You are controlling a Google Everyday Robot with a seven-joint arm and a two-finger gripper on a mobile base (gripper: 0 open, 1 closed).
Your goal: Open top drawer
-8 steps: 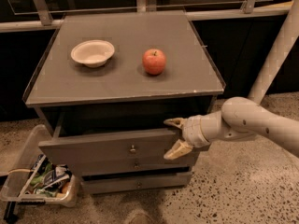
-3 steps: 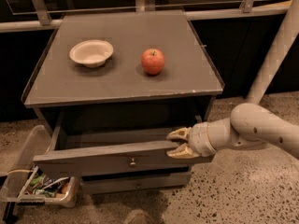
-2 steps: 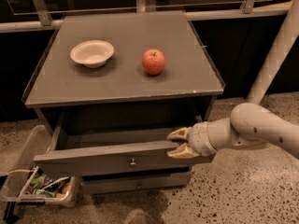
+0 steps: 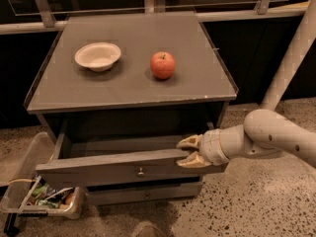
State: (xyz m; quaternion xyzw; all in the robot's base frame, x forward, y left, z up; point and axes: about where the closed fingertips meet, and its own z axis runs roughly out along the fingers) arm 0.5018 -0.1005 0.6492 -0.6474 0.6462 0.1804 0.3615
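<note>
The top drawer [image 4: 113, 168] is a wide grey drawer with a small round metal knob [image 4: 140, 172] mid-front. It stands pulled out from the grey cabinet, and its grey interior shows behind the front panel. My gripper [image 4: 186, 152] is at the drawer's right end. One tan finger sits above the top edge of the front panel and the other lies against the panel's front. A slimmer drawer front [image 4: 143, 194] shows below it, shut.
On the cabinet top [image 4: 123, 85] sit a beige bowl [image 4: 98, 56] and a red apple [image 4: 162, 65]. A clear bin [image 4: 42, 201] with packets stands on the floor at the lower left. A white pole [image 4: 291, 58] slants at the right. The floor is speckled.
The drawer has come out from the cabinet since the earliest frame, with my gripper moving along at its right end. Over the last second little has changed.
</note>
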